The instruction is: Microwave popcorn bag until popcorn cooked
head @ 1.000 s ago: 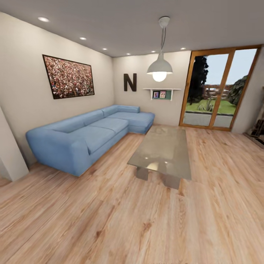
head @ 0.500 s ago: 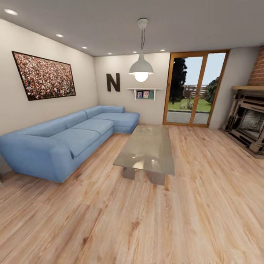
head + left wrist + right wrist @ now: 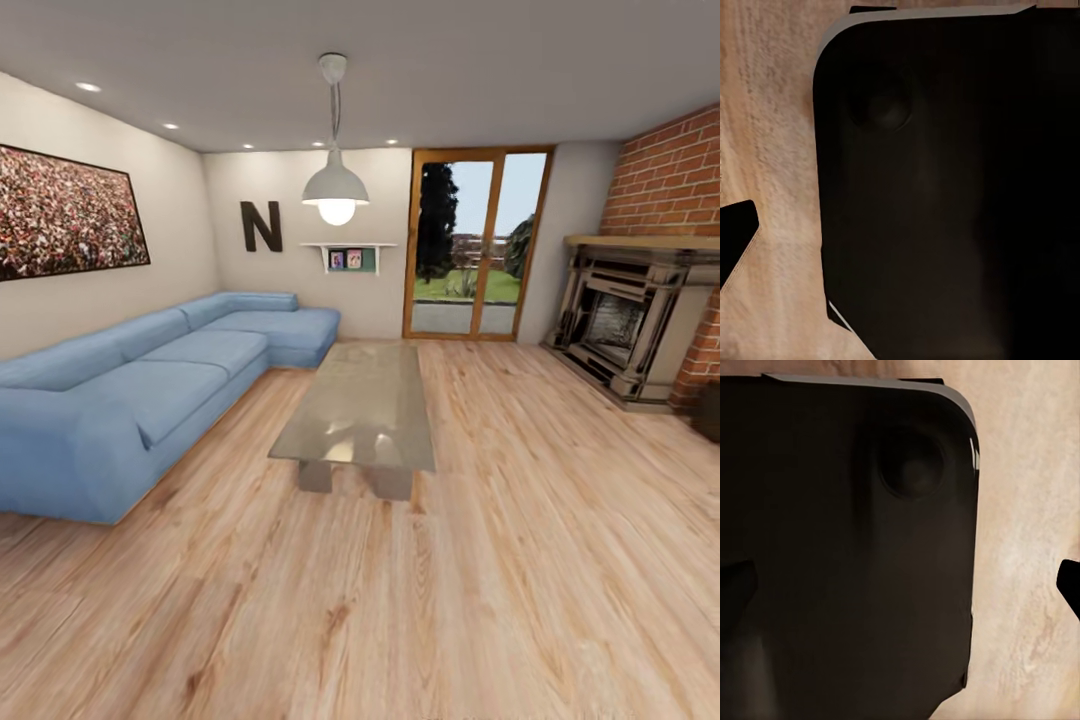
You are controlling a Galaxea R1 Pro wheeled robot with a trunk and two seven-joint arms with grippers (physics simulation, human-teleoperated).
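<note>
Head cam has panned right vs. a sec ago: brick fireplace (image 3: 625, 325) now in frame, blue sofa (image 3: 130, 390) and glass coffee table (image 3: 360, 405) slid left; things themselves didn't move. Robot's turning in the living rm, kitchen not reached. Popcorn bag, microwave: nowhere in sight yet. Wrist cams face dark robot base (image 3: 945, 187) over wood floor (image 3: 500, 600); end effector states can't tell.

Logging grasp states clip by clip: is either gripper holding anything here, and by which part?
Cannot be told. The wrist views show a dark rounded panel over pale wooden floor, with no bag visible. The head view faces a blue corner sofa and glass coffee table.
</note>
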